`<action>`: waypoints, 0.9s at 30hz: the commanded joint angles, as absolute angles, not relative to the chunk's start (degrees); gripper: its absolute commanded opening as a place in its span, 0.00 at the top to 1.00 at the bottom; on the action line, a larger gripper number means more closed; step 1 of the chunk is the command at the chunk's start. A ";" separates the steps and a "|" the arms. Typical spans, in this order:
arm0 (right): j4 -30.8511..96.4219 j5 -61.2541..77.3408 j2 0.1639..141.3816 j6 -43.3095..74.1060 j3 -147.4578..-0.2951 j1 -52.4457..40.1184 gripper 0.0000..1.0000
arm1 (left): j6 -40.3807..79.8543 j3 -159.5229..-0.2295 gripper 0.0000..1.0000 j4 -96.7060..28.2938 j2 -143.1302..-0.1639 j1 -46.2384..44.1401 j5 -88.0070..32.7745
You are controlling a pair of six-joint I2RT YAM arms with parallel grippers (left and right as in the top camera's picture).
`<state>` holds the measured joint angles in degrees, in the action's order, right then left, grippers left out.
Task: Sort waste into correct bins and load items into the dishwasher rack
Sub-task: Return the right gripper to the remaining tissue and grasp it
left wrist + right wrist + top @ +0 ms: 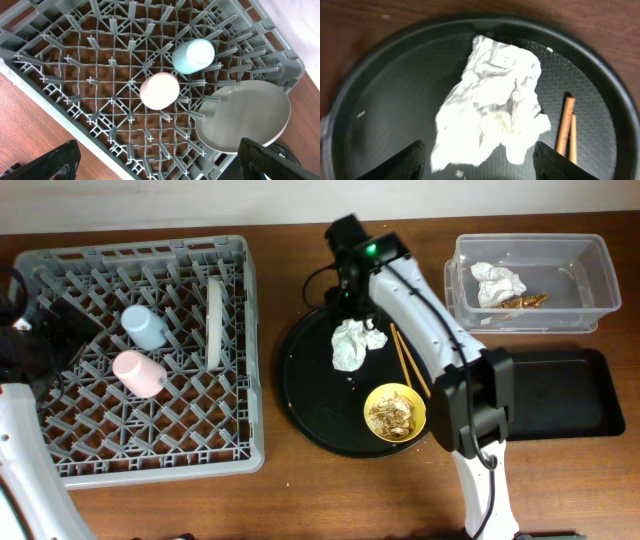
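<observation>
One crumpled napkin (350, 343) lies on the round black tray (300, 395). The right pincer (480, 146) hangs just above it, released, with a finger spread to either side of the wad and nothing held.

The likeliest slip, in my judgement, is a shallow pinch. The paper is loose and lumpy, so the fingers may catch only one fold and shed it on the counter (300, 500) on the way to the clear tub (455, 292). The chopsticks (407, 360) lie near the napkin's edge, so a wide closing sweep could nudge them toward the yellow bowl (422, 420) of food scraps (390, 415).

The right arm reaches from the counter's near edge across the tray, its elbow just beside the bowl and its wrist turned down by the far rim. The left pincer (160, 157) is released and empty above the rack (150, 465), where the pink cup (137, 372), blue cup (145, 327) and plate (214, 320) sit.
</observation>
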<state>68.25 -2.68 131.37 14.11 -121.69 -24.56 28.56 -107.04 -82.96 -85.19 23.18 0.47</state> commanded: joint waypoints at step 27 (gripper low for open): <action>65.60 -0.89 127.04 18.96 -121.82 -21.63 0.96 | 29.08 -107.28 0.01 -82.83 -85.17 23.31 0.89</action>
<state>63.55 -0.97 131.52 18.85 -112.64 -24.01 28.58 -107.04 -82.96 -85.19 23.18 0.49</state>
